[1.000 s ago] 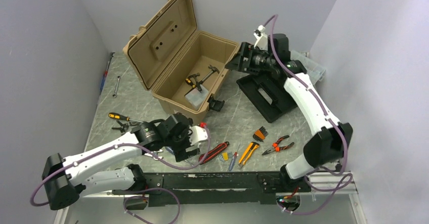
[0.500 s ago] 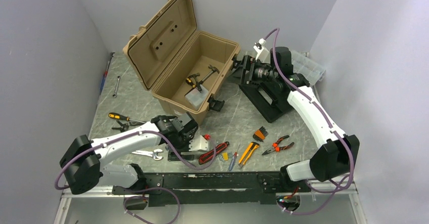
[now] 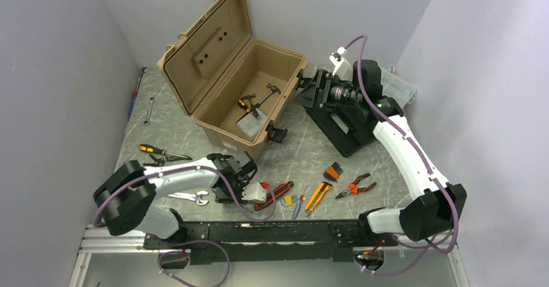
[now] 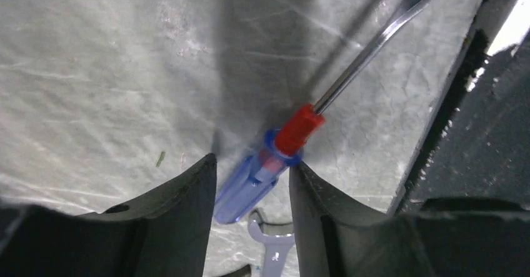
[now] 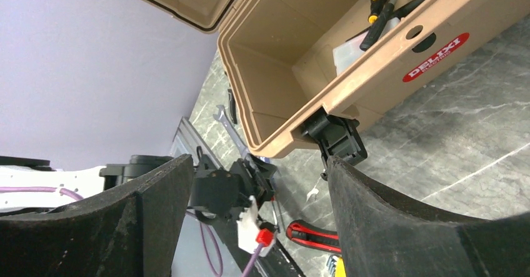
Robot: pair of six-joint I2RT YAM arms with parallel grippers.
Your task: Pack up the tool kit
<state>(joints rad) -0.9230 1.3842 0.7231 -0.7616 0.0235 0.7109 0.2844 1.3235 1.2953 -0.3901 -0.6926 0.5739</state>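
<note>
Screwdriver (image 4: 245,191) lies aslant between the jaws of the left gripper (image 4: 251,166).

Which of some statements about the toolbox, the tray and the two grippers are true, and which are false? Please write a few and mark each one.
1. The lid of the toolbox is shut. False: it stands open.
2. The left gripper straddles the handle of a blue-handled screwdriver. True.
3. The black insert tray lies inside the toolbox. False: it lies on the table, to the right of the toolbox.
4. The right gripper holds nothing. True: its jaws are wide apart and empty.
</note>
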